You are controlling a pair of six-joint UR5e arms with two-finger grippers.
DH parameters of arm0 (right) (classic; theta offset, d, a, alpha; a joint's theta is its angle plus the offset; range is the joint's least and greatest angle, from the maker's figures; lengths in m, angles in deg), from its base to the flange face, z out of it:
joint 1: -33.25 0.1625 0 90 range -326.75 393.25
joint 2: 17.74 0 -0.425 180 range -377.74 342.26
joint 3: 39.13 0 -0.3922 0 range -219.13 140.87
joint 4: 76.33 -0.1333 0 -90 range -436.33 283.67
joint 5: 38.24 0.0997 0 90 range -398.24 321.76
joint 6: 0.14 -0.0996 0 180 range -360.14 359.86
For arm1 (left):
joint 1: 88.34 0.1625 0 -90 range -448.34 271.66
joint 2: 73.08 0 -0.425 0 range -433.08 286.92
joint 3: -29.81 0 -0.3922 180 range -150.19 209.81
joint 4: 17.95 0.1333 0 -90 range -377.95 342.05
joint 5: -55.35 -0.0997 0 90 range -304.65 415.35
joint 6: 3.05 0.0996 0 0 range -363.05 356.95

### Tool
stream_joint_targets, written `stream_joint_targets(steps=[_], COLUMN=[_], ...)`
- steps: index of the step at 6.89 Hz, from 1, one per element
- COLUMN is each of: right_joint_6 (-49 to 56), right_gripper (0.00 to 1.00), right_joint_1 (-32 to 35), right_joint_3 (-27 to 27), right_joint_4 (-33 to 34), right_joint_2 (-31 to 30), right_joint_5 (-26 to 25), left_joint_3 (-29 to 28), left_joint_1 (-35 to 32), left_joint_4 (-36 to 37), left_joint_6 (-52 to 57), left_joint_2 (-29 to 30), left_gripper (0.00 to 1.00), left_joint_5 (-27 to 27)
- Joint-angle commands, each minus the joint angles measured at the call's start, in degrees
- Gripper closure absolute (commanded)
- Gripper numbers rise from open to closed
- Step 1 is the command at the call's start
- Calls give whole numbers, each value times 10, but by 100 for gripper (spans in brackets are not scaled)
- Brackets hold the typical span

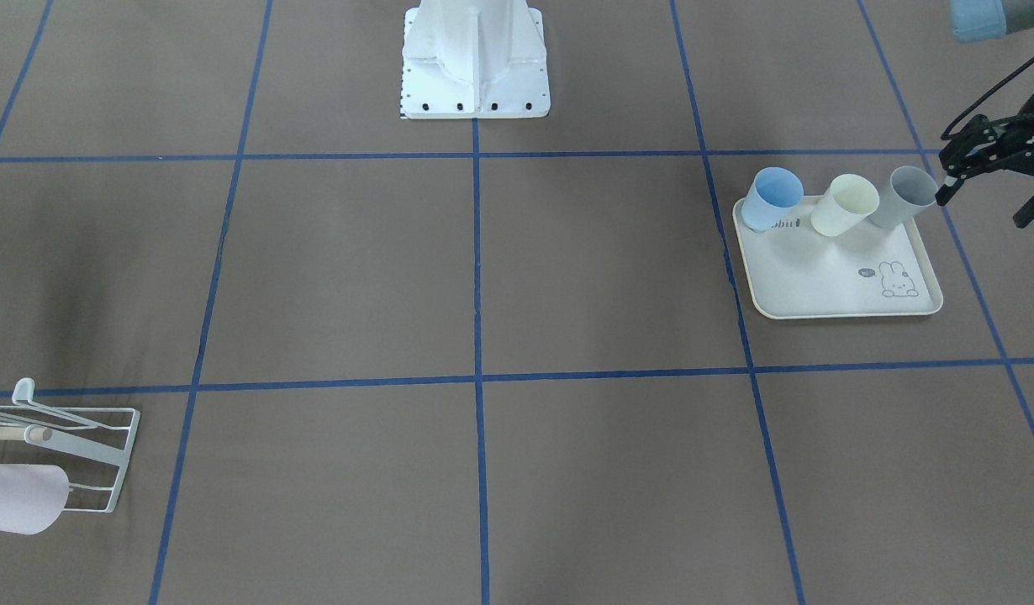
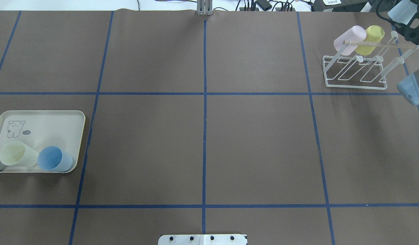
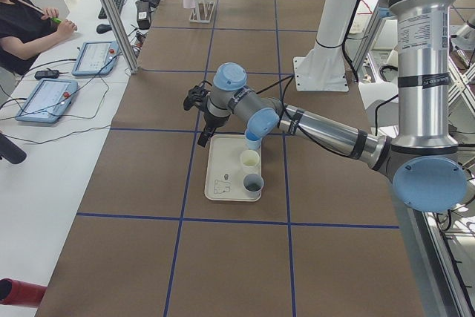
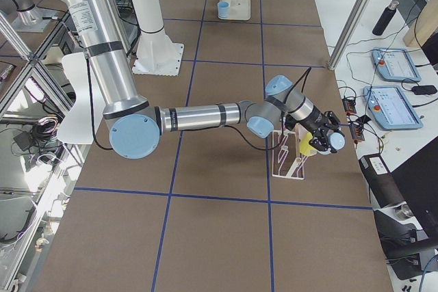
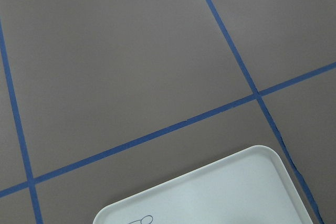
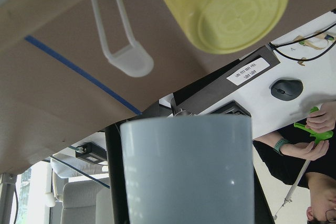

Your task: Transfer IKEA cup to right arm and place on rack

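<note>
Handover looks done. My right claw [image 2: 409, 17] is clamped on the smooth pale grey-blue plastic cup [image 6: 186, 171], aloft just beyond the white wire rack [image 2: 352, 73]. Next, I reckon: tip its mouth over a free slanted prong [image 6: 128, 59], beside the glossy yellow cup [image 2: 369, 40]. Left claw [image 1: 985, 203] is spread, empty, by the cream tray [image 1: 820, 277].

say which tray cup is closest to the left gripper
The grey cup, end of the row beside the left gripper; the cream cup and blue cup stand farther.
</note>
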Motion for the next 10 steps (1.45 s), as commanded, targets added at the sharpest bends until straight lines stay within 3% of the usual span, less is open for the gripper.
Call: stream_joint_targets(steps=[1,10], right_joint_6=[0,-2], right_gripper=[100,100], right_joint_1=[-9,-44], right_joint_3=[0,6], right_joint_4=[-5,-27], right_joint_2=[-14,-35], right_joint_5=[-21,-67], left_joint_3=[0,-6], left_joint_1=[0,0], left_joint_4=[0,0], left_joint_6=[-1,1], left_joint_2=[0,0], left_gripper=[0,0], left_joint_5=[0,1])
